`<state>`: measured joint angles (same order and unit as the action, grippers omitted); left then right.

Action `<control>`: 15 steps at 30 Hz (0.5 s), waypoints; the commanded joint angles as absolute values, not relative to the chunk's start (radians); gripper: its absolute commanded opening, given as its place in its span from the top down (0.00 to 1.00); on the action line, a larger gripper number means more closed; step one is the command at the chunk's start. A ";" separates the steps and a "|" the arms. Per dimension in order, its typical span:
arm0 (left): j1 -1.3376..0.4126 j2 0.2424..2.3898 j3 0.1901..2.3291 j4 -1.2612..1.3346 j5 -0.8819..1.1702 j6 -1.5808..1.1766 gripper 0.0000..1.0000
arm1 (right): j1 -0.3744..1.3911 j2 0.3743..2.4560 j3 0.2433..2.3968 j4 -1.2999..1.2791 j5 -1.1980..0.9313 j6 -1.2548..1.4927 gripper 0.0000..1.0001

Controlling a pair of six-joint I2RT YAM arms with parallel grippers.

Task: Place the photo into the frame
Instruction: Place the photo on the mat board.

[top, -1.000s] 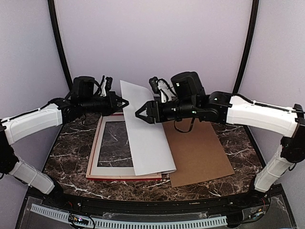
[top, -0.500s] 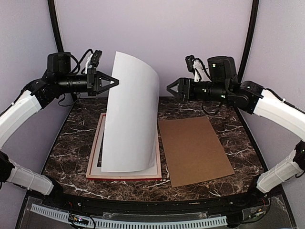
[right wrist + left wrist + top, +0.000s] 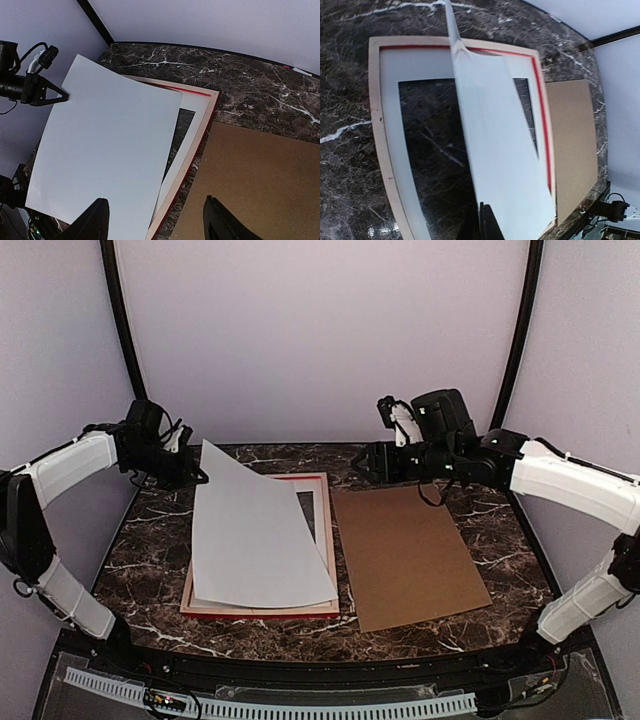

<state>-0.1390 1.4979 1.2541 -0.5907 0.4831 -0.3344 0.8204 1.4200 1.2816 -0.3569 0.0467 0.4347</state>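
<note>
The photo point(image 3: 255, 540) shows its plain white back and slopes over the frame point(image 3: 328, 540), near edge down on it and far left corner raised. My left gripper point(image 3: 203, 478) is shut on that raised corner. In the left wrist view its tips point(image 3: 485, 220) pinch the photo point(image 3: 500, 140) above the frame point(image 3: 377, 125). The frame lies pale back up, with a red edge showing. My right gripper point(image 3: 362, 462) hovers open and holds nothing, beyond the frame's far right corner. The right wrist view shows the photo point(image 3: 105, 145), the frame point(image 3: 200, 125) and the left gripper point(image 3: 62, 93).
A plain brown board point(image 3: 410, 555) lies flat just right of the frame, almost touching it. A white mat point(image 3: 390, 100) with a dark window sits inside the frame. The dark marble table point(image 3: 150, 560) is ringed by pale walls and two black posts.
The left gripper has swung down and to the left, laying the upright photo over the frame. The right gripper has stayed open and drawn slightly lower at the far right.
</note>
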 commanded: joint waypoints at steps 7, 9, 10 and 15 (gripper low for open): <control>-0.133 1.743 1.371 -0.696 0.241 -0.152 1.00 | 0.811 1.461 1.247 -0.304 0.055 0.413 0.35; -0.133 1.745 1.359 -0.677 0.231 -0.140 1.00 | 0.812 1.468 1.240 -0.300 0.060 0.410 0.35; -0.133 1.737 1.351 -0.668 0.231 -0.137 1.00 | 0.811 1.472 1.237 -0.299 0.061 0.407 0.35; -0.133 1.670 1.301 -0.595 0.260 -0.135 1.00 | 0.811 1.497 1.238 -0.297 0.062 0.401 0.35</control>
<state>-0.1390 1.7592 1.3334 -0.6415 0.2611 -0.1654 0.8188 1.4776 1.2449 -0.3374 0.0498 0.4191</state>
